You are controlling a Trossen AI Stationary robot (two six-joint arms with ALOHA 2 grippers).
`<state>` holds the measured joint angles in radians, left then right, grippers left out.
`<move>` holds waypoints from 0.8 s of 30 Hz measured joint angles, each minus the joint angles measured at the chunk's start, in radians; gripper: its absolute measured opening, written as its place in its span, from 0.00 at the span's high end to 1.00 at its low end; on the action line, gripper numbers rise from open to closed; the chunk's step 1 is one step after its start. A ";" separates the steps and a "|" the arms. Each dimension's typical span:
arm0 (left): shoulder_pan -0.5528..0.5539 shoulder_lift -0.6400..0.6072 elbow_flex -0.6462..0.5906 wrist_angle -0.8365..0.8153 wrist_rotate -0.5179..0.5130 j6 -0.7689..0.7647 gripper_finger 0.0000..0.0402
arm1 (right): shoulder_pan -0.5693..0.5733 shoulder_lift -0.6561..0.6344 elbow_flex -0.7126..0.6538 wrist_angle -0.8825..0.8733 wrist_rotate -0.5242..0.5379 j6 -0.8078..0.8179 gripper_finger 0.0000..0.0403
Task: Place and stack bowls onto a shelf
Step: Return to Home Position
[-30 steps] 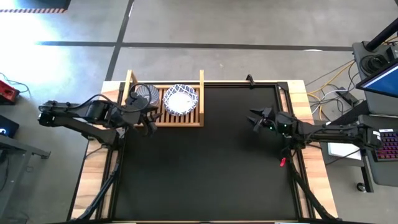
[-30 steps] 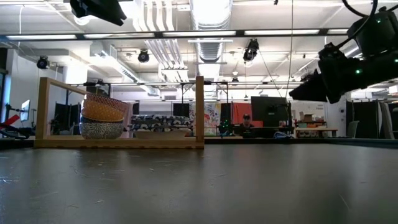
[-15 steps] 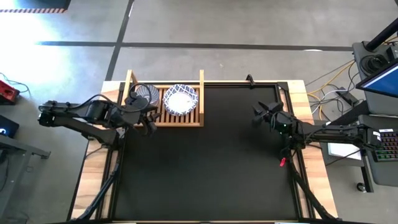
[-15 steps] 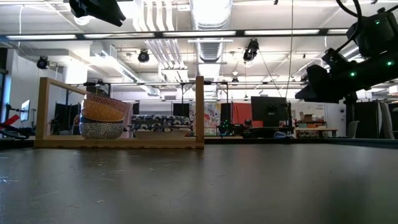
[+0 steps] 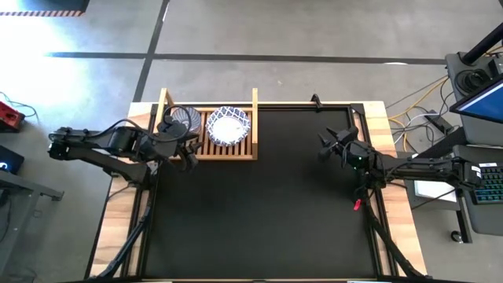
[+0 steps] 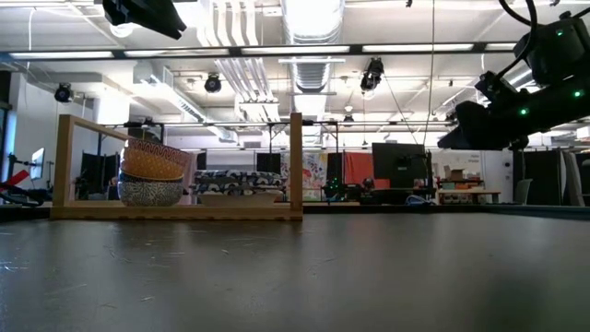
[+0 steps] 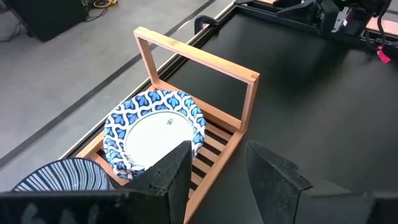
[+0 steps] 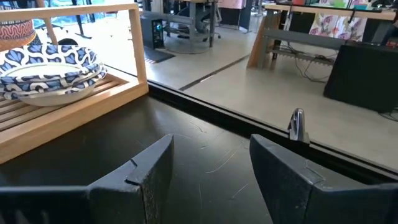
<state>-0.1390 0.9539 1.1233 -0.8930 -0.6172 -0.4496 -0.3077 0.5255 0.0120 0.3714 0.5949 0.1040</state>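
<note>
The wooden shelf [image 5: 208,149] stands at the table's far left. On its slats rest a stack of wide white bowls with blue patterned rims [image 5: 228,126] and a stack of smaller bowls [image 5: 182,119] topped by a grey-blue striped bowl. In the low view the small stack [image 6: 152,171] shows a yellow bowl in its middle. My left gripper [image 5: 191,156] hovers open above the shelf's near edge, and its wrist view shows nothing between its fingers [image 7: 217,168]. My right gripper [image 5: 322,145] stands open near the table's right side, above the mat, also with nothing in it [image 8: 211,162].
The black mat [image 5: 259,204] covers the table between the two arms. A metal clamp [image 8: 296,124] stands at the table's far edge. The shelf's upright end frame [image 7: 196,59] rises beside the white bowls. A desk with a keyboard [image 5: 487,185] is off the table's right.
My right gripper has swung its fingers toward the table's far edge while staying in the same place, and it is still open. The left arm and the bowls have kept still.
</note>
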 joint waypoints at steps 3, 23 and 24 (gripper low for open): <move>0.000 0.000 0.000 -0.003 0.000 0.005 0.67 | 0.000 -0.002 0.000 -0.003 0.000 0.000 0.50; 0.000 0.000 0.000 -0.005 -0.004 0.075 0.67 | 0.000 -0.410 -0.001 -0.005 0.001 0.000 0.50; 0.000 0.000 0.000 -0.005 -0.004 0.078 0.67 | -0.001 -0.435 -0.001 -0.003 0.001 0.000 0.50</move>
<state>-0.1390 0.9539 1.1233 -0.8978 -0.6212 -0.3714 -0.3084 0.0905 0.0109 0.3685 0.5961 0.1040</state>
